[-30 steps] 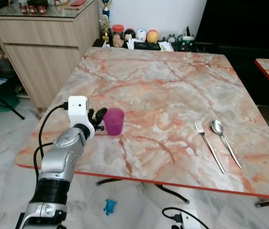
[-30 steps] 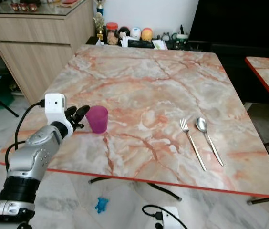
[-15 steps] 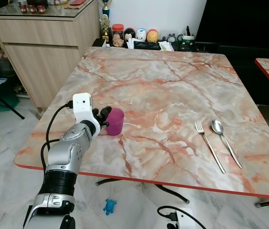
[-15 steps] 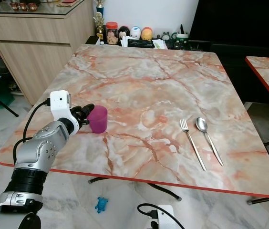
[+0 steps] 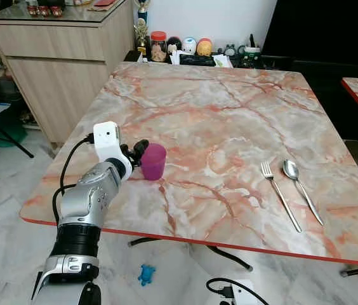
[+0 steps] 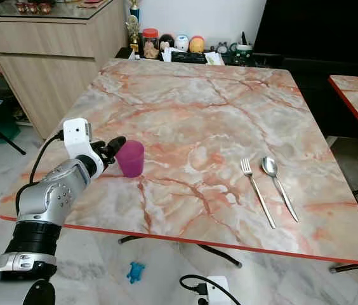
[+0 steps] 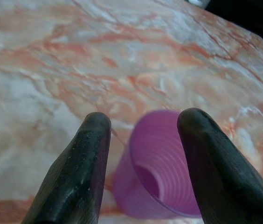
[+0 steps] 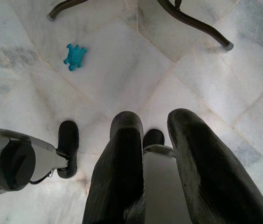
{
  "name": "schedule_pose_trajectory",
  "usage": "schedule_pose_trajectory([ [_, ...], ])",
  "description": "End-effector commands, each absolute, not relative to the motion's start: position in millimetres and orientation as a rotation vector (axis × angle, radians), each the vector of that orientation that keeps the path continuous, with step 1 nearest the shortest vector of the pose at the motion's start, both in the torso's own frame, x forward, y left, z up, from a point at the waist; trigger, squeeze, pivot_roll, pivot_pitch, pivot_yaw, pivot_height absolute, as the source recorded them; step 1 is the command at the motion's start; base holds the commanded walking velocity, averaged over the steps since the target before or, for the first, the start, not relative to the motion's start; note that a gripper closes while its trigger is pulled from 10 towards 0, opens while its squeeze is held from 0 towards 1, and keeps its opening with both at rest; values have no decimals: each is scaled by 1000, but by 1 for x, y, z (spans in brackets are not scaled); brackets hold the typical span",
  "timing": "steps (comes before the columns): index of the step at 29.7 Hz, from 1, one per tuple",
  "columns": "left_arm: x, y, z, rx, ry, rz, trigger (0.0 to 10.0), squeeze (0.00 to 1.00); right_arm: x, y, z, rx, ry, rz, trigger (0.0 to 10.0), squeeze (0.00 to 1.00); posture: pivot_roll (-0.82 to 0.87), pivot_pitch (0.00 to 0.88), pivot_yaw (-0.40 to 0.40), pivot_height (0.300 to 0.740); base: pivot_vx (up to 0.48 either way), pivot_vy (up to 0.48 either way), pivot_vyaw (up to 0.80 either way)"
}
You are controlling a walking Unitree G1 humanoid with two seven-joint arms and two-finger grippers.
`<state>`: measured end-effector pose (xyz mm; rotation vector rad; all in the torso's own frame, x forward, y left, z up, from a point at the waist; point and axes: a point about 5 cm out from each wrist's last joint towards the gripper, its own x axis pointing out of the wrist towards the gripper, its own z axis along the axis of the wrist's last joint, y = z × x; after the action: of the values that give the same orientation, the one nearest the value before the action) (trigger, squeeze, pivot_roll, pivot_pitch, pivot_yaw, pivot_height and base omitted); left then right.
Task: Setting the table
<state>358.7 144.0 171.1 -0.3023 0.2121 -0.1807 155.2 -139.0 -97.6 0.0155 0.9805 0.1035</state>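
At the near left part of the marble table (image 5: pixel 230 108), a purple cup (image 5: pixel 153 161) is approached by the left gripper (image 5: pixel 138 154) for setting the table.
The cup stands upright, well apart from the fork (image 5: pixel 279 194) and spoon (image 5: pixel 301 189), which are laid side by side. The fingers (image 7: pixel 82 172) are spread to either side of the cup and not yet closed, so that it can be clasped. The right gripper (image 8: pixel 148 154) is hung idle above the floor, slightly parted and empty.

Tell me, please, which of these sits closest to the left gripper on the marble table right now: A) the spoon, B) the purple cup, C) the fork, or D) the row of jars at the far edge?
B: the left gripper is right beside the purple cup, its fingers open on either side of it, while the fork and spoon lie far across the table.
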Motion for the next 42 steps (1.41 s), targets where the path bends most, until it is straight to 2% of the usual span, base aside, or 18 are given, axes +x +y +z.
schedule_pose_trajectory([
  [1, 359, 140, 170, -303, 235, -191, 10000, 0, 151, -143, -99, 13, 992, 97, 10000, 0, 154, 22, -29, 740, 0, 0, 0],
  [42, 358, 141, 161, -273, 306, -166, 10000, 0, 149, -144, -100, 16, 993, 101, 10000, 0, 155, 22, -30, 740, 0, 0, 0],
])
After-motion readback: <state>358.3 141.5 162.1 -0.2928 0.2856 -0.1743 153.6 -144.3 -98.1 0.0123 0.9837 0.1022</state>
